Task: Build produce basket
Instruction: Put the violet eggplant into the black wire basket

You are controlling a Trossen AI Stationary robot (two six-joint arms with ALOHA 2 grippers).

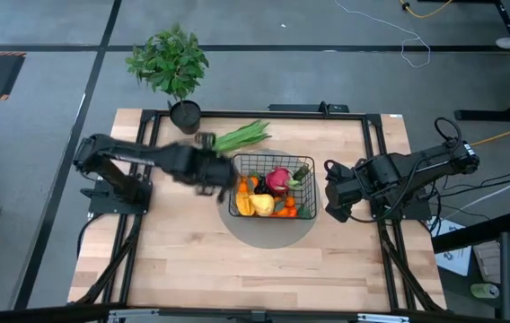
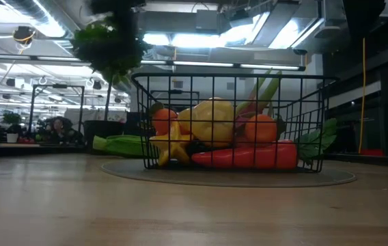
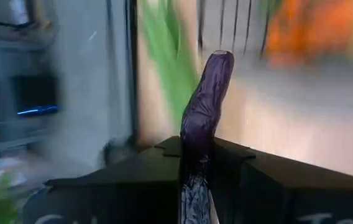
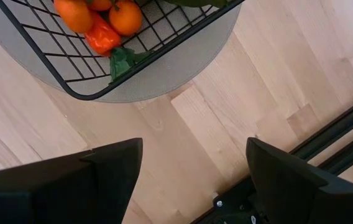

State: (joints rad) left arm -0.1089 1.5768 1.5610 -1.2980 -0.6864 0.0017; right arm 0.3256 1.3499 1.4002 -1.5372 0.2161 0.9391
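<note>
The black wire basket (image 1: 308,167) (image 2: 228,89) stands on a round grey mat and holds a pink dragon fruit (image 1: 278,178), yellow fruits (image 1: 262,205), tangerines (image 4: 125,16) and a red pepper (image 2: 248,156). The long green stalk bundle (image 1: 241,136) lies flat on the table just beyond the basket's far left corner. My left gripper (image 1: 212,178) (image 3: 195,165) hovers at the basket's left wall, shut on a long dark purple vegetable (image 3: 207,93). My right gripper (image 1: 334,193) (image 4: 195,180) waits open over bare table to the right of the basket. My left gripper pinches the purple vegetable between its two fingers, at the lower end (image 3: 192,146) of it. The vegetable's rounded free end (image 3: 220,59) sticks out well past the fingers, along them, and touches nothing there. The wrist view does not show how far back it reaches.
A leafy potted plant (image 1: 170,61) in a black pot (image 1: 185,115) stands at the table's far edge, left of the green bundle. The grey mat (image 1: 273,235) reaches a little past the basket on all sides. Bare wood lies along the near half of the table (image 1: 255,269).
</note>
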